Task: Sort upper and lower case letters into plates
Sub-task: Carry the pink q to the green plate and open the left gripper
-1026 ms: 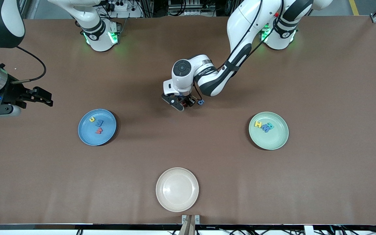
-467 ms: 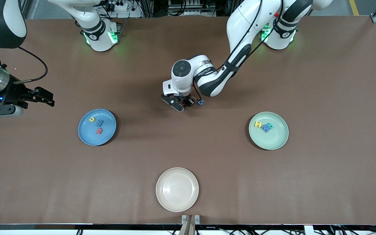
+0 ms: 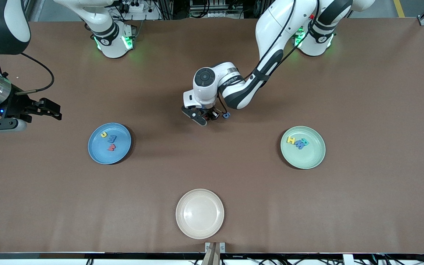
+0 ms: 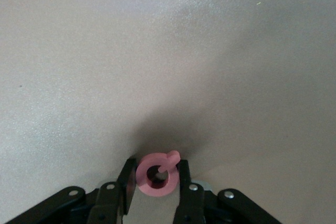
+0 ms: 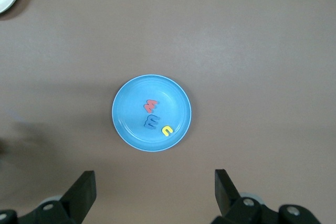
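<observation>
Left gripper (image 4: pixel 155 192) low at bench (image 3: pixel 212 169) centre, jaws closed on a pink Q-shaped letter (image 4: pixel 156 172): chunky matte ring, tail pointing away from the wrist. Right gripper (image 5: pixel 155 195) waits above the blue plate (image 5: pixel 123 124), jaws wide.

The blue plate (image 3: pixel 109 143) lies toward the right arm's end of the table and holds three letters: a yellow one (image 3: pixel 103 134), a blue one (image 3: pixel 112 138) and a red one (image 3: pixel 111 148). The mint plate (image 3: pixel 303 147) lies toward the left arm's end, with a yellow H (image 3: pixel 291 140), a blue letter (image 3: pixel 300 144) and a teal letter (image 3: pixel 304 141). A pink Q (image 4: pixel 156 172) sits between the left gripper's (image 4: pixel 154 192) fingers.
</observation>
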### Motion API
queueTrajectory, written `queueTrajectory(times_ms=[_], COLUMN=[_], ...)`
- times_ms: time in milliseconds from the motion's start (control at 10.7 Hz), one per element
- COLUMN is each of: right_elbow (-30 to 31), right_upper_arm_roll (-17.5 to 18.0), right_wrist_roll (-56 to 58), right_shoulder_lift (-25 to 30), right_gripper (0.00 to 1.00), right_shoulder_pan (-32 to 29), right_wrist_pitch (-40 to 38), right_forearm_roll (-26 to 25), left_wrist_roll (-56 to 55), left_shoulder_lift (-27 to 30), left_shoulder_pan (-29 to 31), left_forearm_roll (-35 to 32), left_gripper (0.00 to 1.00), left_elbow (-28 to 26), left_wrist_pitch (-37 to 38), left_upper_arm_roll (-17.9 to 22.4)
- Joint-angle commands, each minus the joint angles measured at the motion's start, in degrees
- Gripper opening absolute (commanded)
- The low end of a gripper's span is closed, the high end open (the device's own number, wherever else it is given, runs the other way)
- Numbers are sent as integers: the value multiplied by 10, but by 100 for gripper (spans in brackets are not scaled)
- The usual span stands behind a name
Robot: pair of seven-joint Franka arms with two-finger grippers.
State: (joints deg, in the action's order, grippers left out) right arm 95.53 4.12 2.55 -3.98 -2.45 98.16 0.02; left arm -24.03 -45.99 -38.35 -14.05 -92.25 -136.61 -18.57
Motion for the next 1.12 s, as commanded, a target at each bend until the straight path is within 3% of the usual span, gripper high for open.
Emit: queueTrajectory(times_ms=[0, 467, 746, 1026], right_elbow=[-16, -17, -14, -14], right_upper_arm_roll=[2, 3, 3, 3], right_wrist_roll=[-7, -11, -11, -11], right_shoulder_lift=[-9, -8, -3, -4], right_gripper=[100, 100, 100, 100], right_shoulder_pan=[-1, 0, -1, -1], right_wrist_pitch=[-10, -10, -10, -10], right_forearm_roll=[7, 3, 2, 2], left_wrist_roll=[-2, 36, 80, 96], left_shoulder_lift=[-7, 1, 14, 52], left_shoulder_pan=[-3, 22, 70, 116], left_forearm_roll=[12, 2, 1, 0], left_gripper=[7, 1, 0, 0], left_elbow=[10, 11, 11, 15], left_wrist_pitch=[4, 8, 34, 133], left_upper_arm_roll=[1, 6, 7, 6])
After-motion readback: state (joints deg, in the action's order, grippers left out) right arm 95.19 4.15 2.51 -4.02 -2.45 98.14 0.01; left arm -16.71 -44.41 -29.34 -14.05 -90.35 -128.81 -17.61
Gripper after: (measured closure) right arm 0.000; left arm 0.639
